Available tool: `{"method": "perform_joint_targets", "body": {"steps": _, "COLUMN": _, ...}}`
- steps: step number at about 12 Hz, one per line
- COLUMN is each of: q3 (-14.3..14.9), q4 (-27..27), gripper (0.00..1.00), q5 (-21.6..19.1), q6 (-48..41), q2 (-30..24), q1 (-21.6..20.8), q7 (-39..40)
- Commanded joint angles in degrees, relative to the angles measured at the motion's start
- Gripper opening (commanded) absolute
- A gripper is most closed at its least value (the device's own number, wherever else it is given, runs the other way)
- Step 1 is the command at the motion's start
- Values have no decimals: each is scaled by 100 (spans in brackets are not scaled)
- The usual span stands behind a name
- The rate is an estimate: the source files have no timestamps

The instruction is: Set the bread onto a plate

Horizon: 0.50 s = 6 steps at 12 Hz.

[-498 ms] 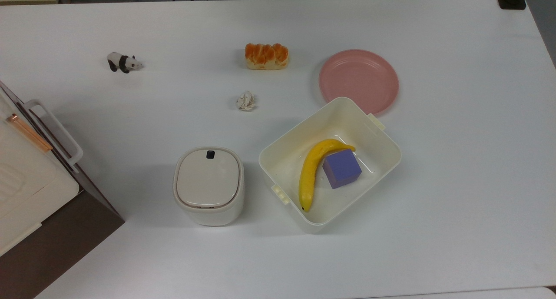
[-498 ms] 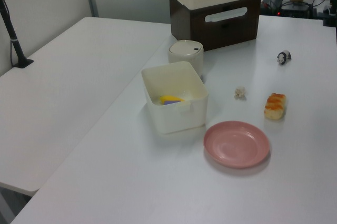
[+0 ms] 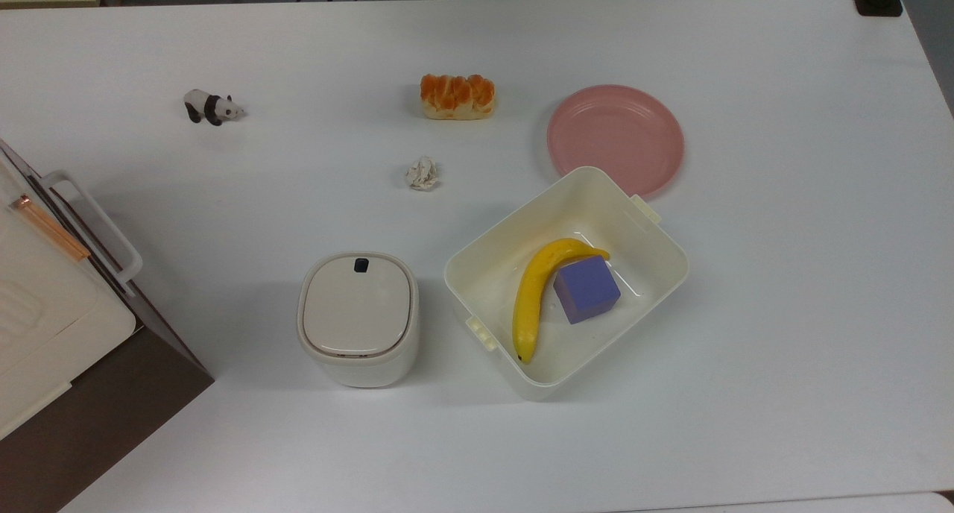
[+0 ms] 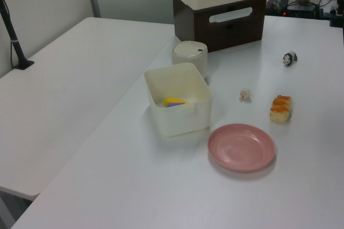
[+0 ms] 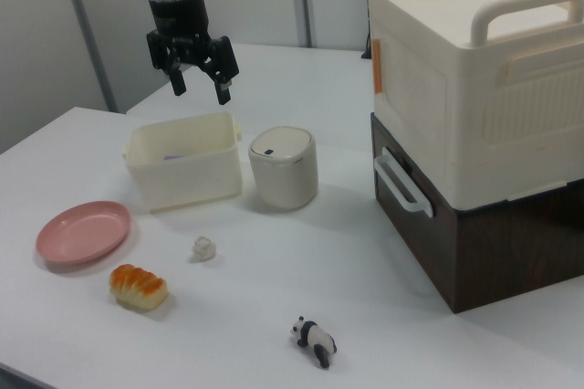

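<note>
The arm reaches in from the right view's upper left, wrist pointing straight down, and the gripper (image 5: 200,82) hangs high in the air (fingers spread apart, nothing between them).

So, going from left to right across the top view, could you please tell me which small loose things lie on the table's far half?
Toy panda → crumpled paper ball → bread → pink plate.

In the top view, bread (image 3: 457,96) lies left of plate (image 3: 616,139), apart.
</note>
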<state>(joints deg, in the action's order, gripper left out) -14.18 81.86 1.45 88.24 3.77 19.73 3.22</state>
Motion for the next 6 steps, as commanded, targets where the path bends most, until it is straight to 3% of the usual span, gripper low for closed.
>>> {"method": "perform_joint_targets", "body": {"steps": 1, "q3": 135, "q4": 295, "gripper": 100, "q5": -13, "q6": 88, "q2": -254, "q1": -74, "q7": 144}}
{"method": "perform_joint_targets", "body": {"steps": 6, "q3": 135, "q4": 330, "gripper": 100, "q5": -4, "q6": 97, "q2": -246, "q1": -100, "q7": 135}}
